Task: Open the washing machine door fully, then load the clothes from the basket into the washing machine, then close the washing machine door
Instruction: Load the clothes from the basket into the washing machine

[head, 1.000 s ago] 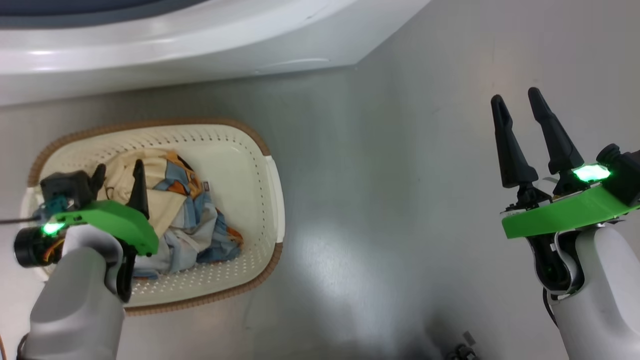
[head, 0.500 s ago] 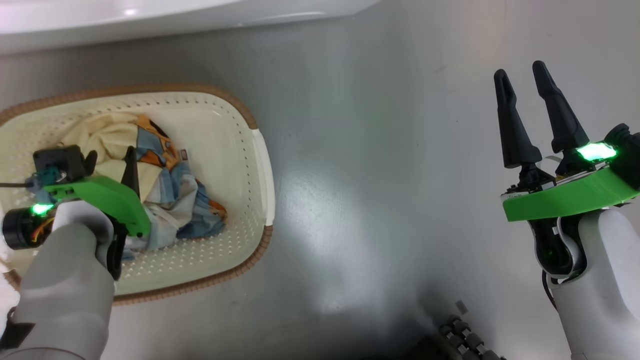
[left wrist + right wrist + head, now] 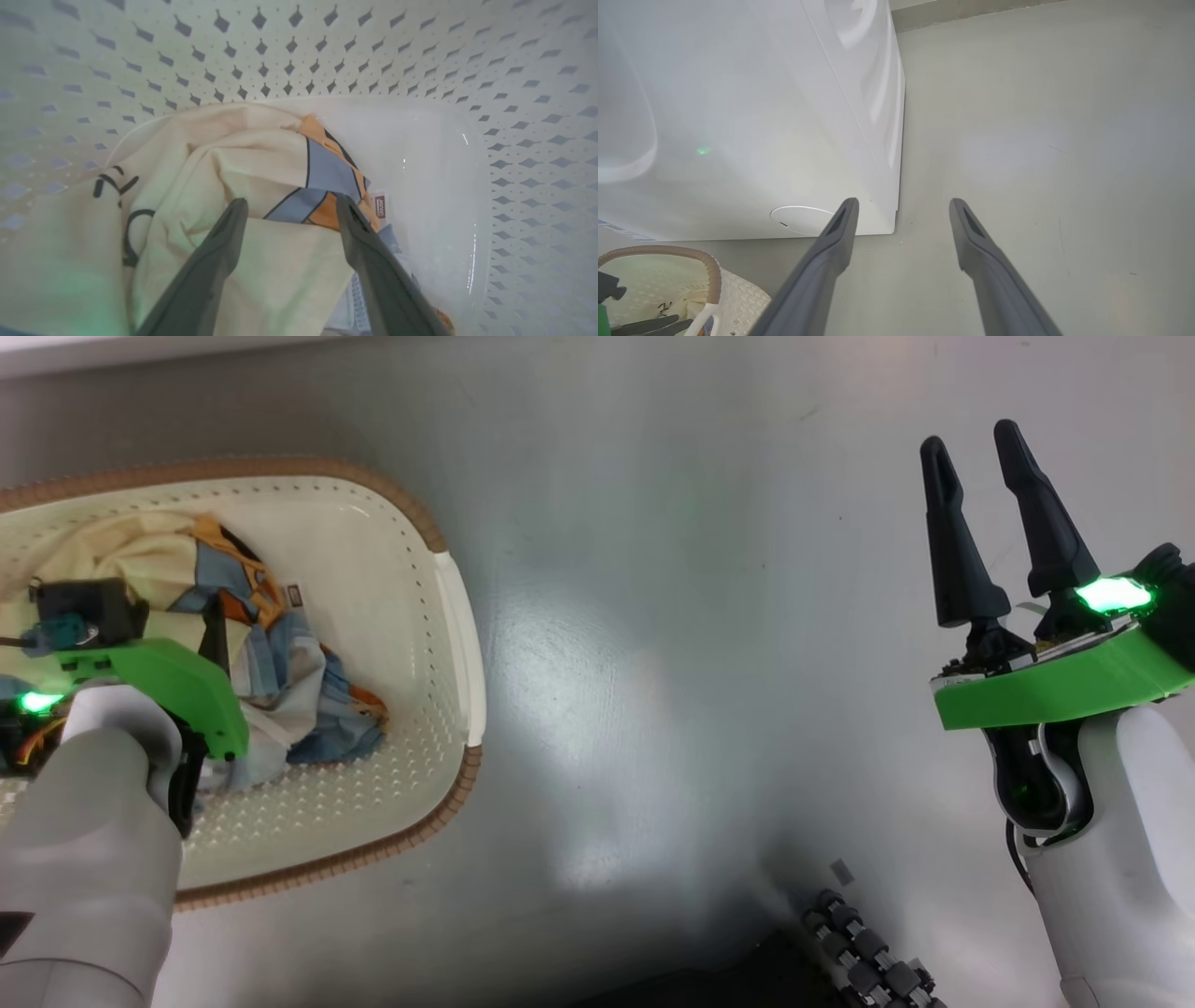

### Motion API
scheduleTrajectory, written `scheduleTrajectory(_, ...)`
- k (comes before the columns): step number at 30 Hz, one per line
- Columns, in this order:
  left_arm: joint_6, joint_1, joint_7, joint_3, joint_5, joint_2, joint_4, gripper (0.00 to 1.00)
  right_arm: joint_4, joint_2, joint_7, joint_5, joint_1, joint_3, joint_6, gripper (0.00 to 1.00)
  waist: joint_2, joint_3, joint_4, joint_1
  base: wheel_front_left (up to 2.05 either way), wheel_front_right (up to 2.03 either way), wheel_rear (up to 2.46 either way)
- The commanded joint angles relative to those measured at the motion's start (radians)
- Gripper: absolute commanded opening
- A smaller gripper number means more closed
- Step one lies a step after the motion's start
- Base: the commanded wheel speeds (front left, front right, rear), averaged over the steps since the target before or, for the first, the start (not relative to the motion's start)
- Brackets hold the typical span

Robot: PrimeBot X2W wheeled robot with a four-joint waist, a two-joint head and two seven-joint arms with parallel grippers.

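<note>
The cream perforated basket [image 3: 411, 616] with a brown rim stands on the floor at the left. In it lie the clothes [image 3: 308, 709], cream fabric and light-blue pieces with orange print. My left gripper [image 3: 292, 201] reaches down into the basket [image 3: 327, 46], open, its two fingers straddling a fold of the clothes [image 3: 261, 158] and hovering above the cream cloth. My right gripper [image 3: 971, 441] hovers open and empty over bare floor at the right. The right wrist view shows the white washing machine [image 3: 738, 116] beyond the right gripper [image 3: 903, 203]. The washing machine door is out of view.
The machine's round service flap [image 3: 801, 219] sits low on its front, near the corner. A label tag [image 3: 379, 206] shows on the clothes. A dark ribbed part of my base [image 3: 868, 952] juts in at the bottom. Grey floor lies between basket and right arm.
The head camera has tipped down, so the washing machine slid off the top of the picture. My left gripper has sunk a little lower toward the clothes. Both grippers remain open.
</note>
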Motion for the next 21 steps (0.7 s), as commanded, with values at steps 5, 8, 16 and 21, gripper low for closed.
scheduleTrajectory(5, 0.02, 0.024, 0.017, -0.005, 0.012, 0.04, 0.008, 1.0, -0.015, 0.003, -0.005, -0.01, 0.029, 0.026, 0.002, 1.0, 0.0, 0.017, -0.01, 0.0, 0.0, 0.0, 0.0)
scheduleTrajectory(8, 0.027, 0.027, 0.032, -0.022, 0.024, 0.044, 0.011, 1.0, -0.013, 0.007, -0.005, -0.009, 0.021, 0.031, 0.002, 1.0, 0.0, 0.021, -0.014, 0.0, 0.0, 0.0, 0.0)
scheduleTrajectory(16, 0.059, 0.024, 0.115, -0.147, 0.136, 0.08, 0.016, 1.0, -0.019, 0.014, -0.005, -0.006, 0.009, 0.045, 0.002, 1.0, 0.0, 0.052, -0.026, 0.0, 0.0, 0.0, 0.0)
scheduleTrajectory(21, 0.061, 0.022, 0.147, -0.183, 0.161, 0.091, 0.017, 1.0, -0.018, 0.017, -0.005, -0.007, 0.007, 0.046, 0.002, 1.0, 0.0, 0.061, -0.032, 0.0, 0.0, 0.0, 0.0)
